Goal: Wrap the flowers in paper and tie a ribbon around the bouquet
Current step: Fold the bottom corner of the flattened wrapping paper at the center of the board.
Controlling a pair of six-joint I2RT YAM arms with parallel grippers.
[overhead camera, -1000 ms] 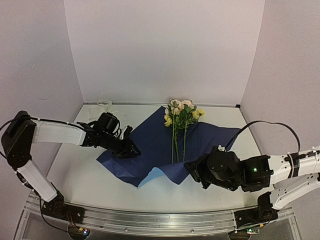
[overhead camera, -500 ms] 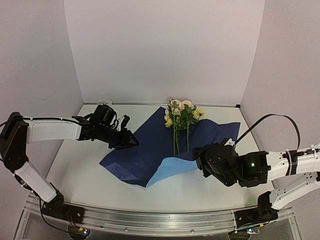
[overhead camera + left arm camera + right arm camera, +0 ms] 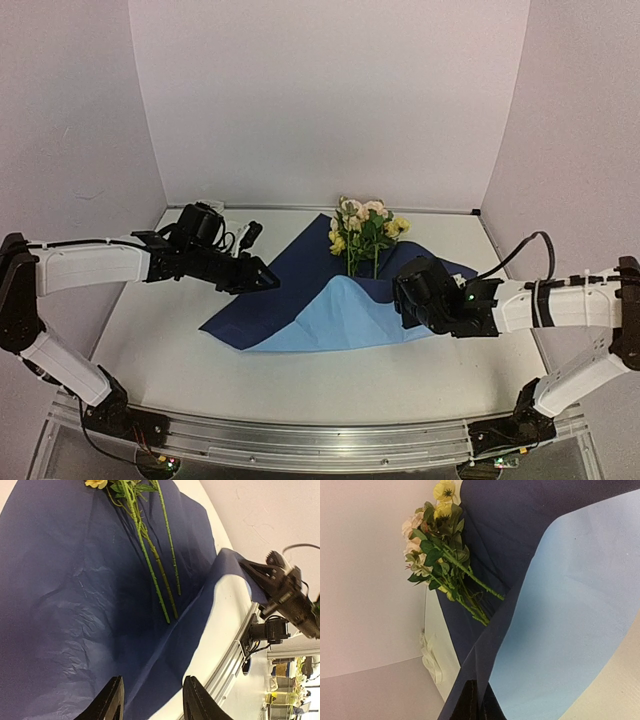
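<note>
Two end effectors flank the paper (image 3: 270, 300), which lies dark side up on the counter (image 3: 180, 350). The right end effector (image 3: 476, 702) is pinched shut on the paper's edge, holding a light-blue flap over the stems of the flowers (image 3: 362, 228). The left end effector (image 3: 152, 685) hovers partly open and empty above the paper's left part. The ribbon (image 3: 431, 662) lies beyond the paper's far left edge.

The top camera looked down from high at 6 o'clock toward 12 o'clock, over the whole table (image 3: 150, 340). Both wrist cameras sat close, left facing 3 o'clock, right facing 10 o'clock; all shared the paper (image 3: 290, 290) and flowers (image 3: 366, 228).
</note>
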